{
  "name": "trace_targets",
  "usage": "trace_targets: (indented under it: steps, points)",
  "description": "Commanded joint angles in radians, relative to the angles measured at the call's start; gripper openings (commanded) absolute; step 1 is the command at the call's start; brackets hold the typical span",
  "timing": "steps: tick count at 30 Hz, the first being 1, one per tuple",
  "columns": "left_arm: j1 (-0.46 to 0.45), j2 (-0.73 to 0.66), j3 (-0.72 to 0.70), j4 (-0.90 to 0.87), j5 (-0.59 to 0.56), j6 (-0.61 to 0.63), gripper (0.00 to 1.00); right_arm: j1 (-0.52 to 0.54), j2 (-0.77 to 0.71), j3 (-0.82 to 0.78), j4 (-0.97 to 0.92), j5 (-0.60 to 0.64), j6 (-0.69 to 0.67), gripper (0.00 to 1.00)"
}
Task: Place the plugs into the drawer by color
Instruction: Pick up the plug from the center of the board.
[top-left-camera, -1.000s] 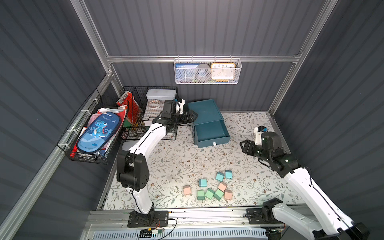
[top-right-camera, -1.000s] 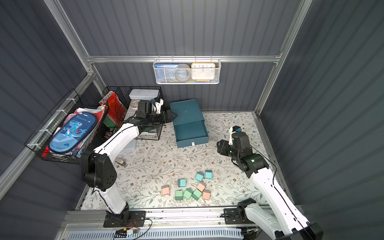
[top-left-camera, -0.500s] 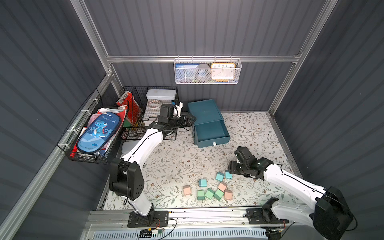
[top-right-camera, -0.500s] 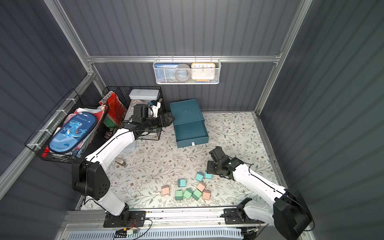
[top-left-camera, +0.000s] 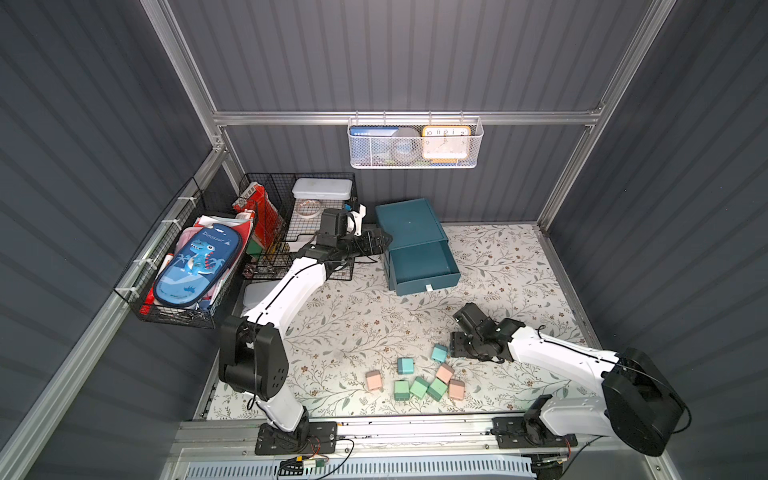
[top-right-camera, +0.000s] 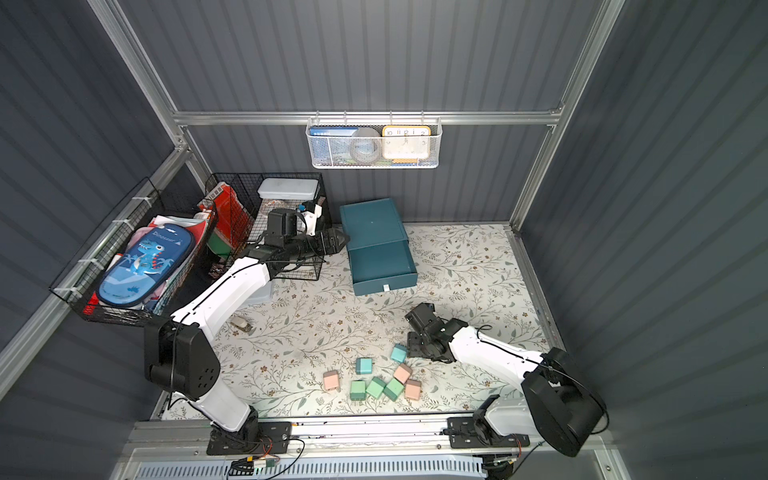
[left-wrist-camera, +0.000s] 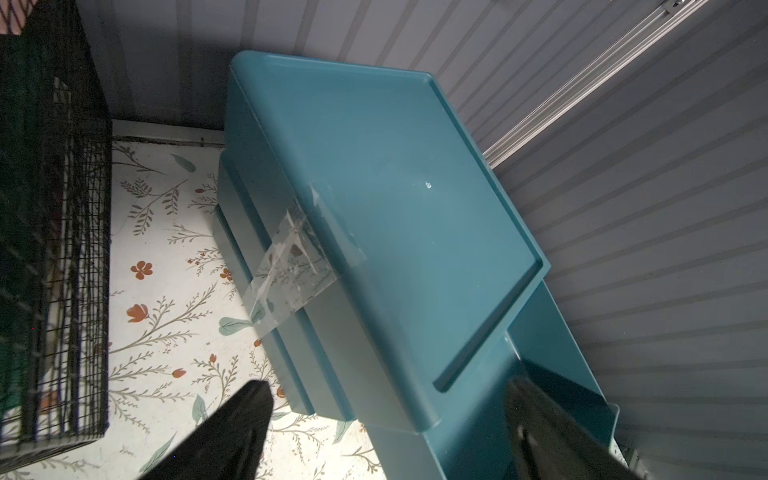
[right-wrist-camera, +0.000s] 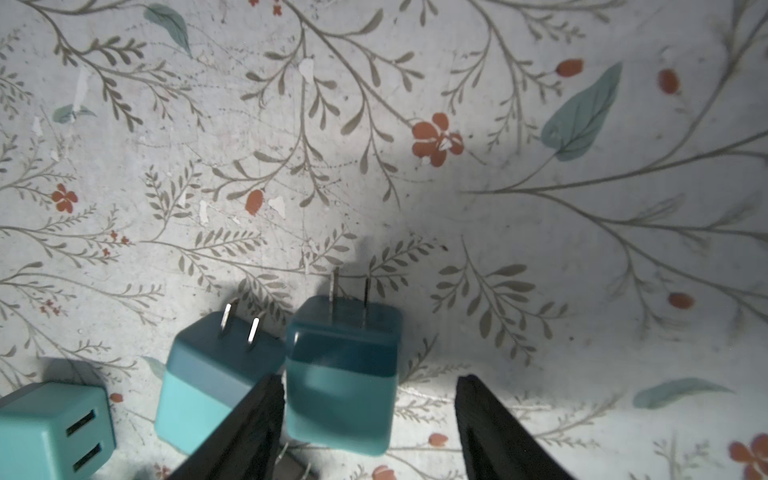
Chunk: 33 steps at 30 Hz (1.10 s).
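Observation:
The drawer (top-left-camera: 411, 224) is a dark teal cabinet at the back, with its top tray (top-left-camera: 424, 266) pulled out and empty. My left gripper (top-left-camera: 384, 241) (left-wrist-camera: 386, 382) hovers open at the cabinet's left side, its fingers straddling a top corner. Pink, green and teal plugs lie in a cluster (top-left-camera: 419, 387) near the front edge. My right gripper (top-left-camera: 451, 347) (right-wrist-camera: 370, 378) is low over the teal ones and open. One teal plug (right-wrist-camera: 340, 374) lies between its fingers, against one finger and clear of the other. Two more teal plugs (right-wrist-camera: 212, 374) (right-wrist-camera: 54, 428) lie beside it.
Black wire baskets (top-left-camera: 299, 224) stand at the back left, right beside my left arm. A second black basket with a dinosaur case (top-left-camera: 191, 262) hangs on the left wall. A white mesh basket (top-left-camera: 413, 143) hangs on the back wall. A metal rail (top-left-camera: 374, 428) runs along the front.
My right arm has swung from the back right down to the teal plugs, and its jaws have widened. My left gripper has stayed by the cabinet.

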<state>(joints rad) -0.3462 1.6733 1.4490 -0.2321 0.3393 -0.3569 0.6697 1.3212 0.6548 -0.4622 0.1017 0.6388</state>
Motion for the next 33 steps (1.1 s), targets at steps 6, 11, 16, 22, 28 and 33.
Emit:
trace_targets:
  steps: [6, 11, 16, 22, 28, 33]
  points:
    - [0.001, -0.032, -0.021, 0.008, 0.000, 0.028, 0.92, 0.013, 0.028, 0.003, 0.002, 0.036, 0.007, 0.70]
    - [0.001, -0.032, -0.022, 0.008, 0.000, 0.028, 0.92, 0.013, 0.037, -0.001, 0.001, 0.067, 0.013, 0.66]
    - [0.001, -0.032, -0.022, 0.008, 0.000, 0.030, 0.92, 0.014, 0.035, -0.016, 0.002, 0.075, 0.006, 0.60]
    - [0.000, -0.027, -0.022, 0.005, 0.000, 0.030, 0.93, 0.014, 0.070, -0.015, 0.056, 0.081, -0.011, 0.55]
    - [0.001, -0.026, -0.020, 0.001, 0.000, 0.031, 0.93, 0.013, 0.109, -0.012, 0.069, 0.097, -0.018, 0.51]
    - [0.001, -0.026, -0.018, -0.003, -0.042, 0.033, 0.93, 0.013, 0.110, -0.005, 0.046, 0.141, 0.004, 0.44]
